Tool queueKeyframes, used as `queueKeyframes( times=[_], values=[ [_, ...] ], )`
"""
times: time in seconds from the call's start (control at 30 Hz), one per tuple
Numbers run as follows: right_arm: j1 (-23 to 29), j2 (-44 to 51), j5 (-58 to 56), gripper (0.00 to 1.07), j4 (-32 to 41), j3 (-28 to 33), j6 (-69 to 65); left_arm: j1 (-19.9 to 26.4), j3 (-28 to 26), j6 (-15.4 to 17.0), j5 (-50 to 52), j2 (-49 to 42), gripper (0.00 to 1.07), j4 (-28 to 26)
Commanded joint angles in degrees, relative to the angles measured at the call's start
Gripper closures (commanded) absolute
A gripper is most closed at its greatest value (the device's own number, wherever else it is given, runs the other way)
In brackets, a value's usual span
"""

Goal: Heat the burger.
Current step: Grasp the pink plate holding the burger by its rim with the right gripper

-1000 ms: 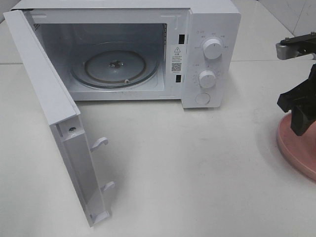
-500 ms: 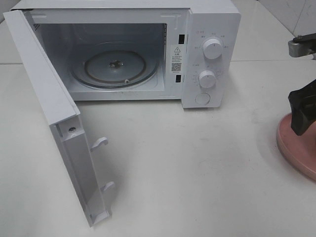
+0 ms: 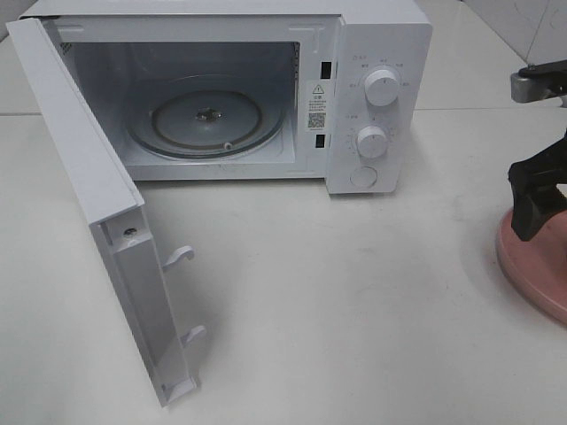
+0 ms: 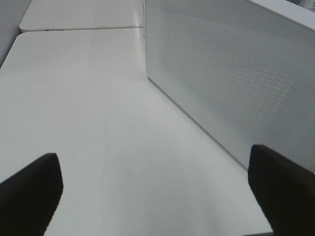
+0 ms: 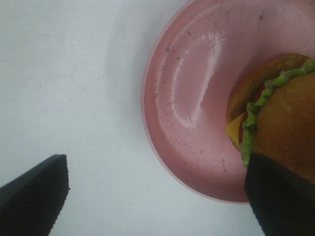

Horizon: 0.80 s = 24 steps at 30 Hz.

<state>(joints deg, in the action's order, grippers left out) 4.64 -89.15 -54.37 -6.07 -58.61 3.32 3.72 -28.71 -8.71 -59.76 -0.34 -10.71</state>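
The burger (image 5: 280, 113), with brown bun, green lettuce and yellow cheese, lies on the pink plate (image 5: 187, 98) at the table's right edge. My right gripper (image 5: 155, 196) hangs open just above it. One finger (image 5: 280, 196) is over the burger's side and the other finger (image 5: 34, 191) is over bare table beside the plate. In the high view the right gripper (image 3: 536, 208) stands over the plate (image 3: 532, 270) and the burger is hidden. My left gripper (image 4: 157, 196) is open and empty beside the microwave door's outer face (image 4: 231, 73).
The white microwave (image 3: 372, 97) stands at the back with its door (image 3: 97, 221) swung wide open toward the front left. Its glass turntable (image 3: 208, 119) is bare. White table (image 3: 354, 301) stretches between the microwave and the plate.
The right gripper has shifted slightly sideways above the plate's near rim. The microwave, its door and the plate have stayed put.
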Motion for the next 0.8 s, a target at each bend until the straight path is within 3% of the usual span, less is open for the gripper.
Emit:
queueKeyframes(
  times=[0.03, 0.8],
  values=[
    [-0.11, -1.32, 0.86, 0.17, 0.17, -0.11, 0.86, -0.29, 0.17, 0.00, 0.23, -1.09, 0.11, -0.06],
    [-0.17, -9.00, 9.17, 0.20, -0.92, 1.32, -1.83, -0.29, 0.17, 0.00, 0.23, -1.09, 0.11, -0.06]
  ],
)
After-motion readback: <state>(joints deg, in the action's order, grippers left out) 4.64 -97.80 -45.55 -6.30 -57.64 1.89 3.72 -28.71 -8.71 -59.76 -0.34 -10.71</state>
